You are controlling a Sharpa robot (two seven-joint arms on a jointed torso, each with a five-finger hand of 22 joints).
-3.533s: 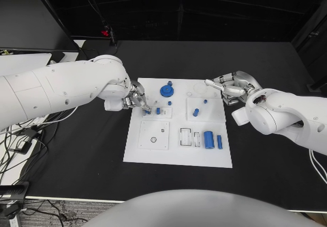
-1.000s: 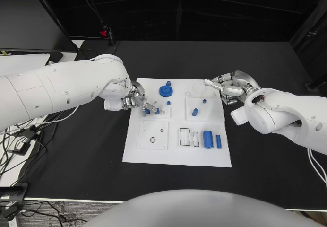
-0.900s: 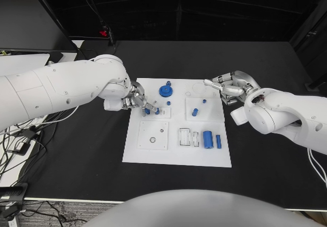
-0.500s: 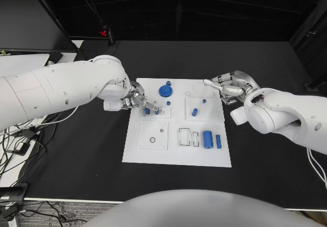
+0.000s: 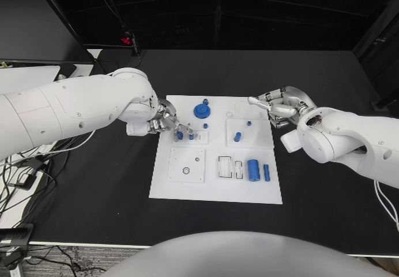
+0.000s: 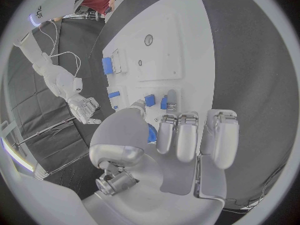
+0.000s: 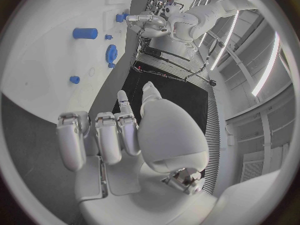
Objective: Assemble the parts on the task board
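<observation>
Black desk [image 5: 100, 190] fills the head view, with the white task board [image 5: 216, 184] lying in its middle. Blue parts sit on the board: a gear-shaped part [image 5: 203, 109] near its far edge, a short peg [image 5: 238, 137] at mid-board, and two cylinders [image 5: 259, 171] side by side toward the near right. The left hand [image 5: 170, 128] rests over the board's left edge, its open fingertips just above a small blue part [image 5: 180, 136]. The right hand [image 5: 278, 107] hovers at the board's far right corner, fingers curled in, nothing between them.

From the left wrist, the left hand [image 6: 181, 140] has its thumb and index finger apart, with two small blue parts standing on the white board [image 6: 181, 50] between them.

From the right wrist, the right hand [image 7: 119, 135] shows bent fingers holding nothing; the gear-shaped part [image 7: 112, 52] and a cylinder [image 7: 84, 33] lie on the board [image 7: 37, 60] beyond.
</observation>
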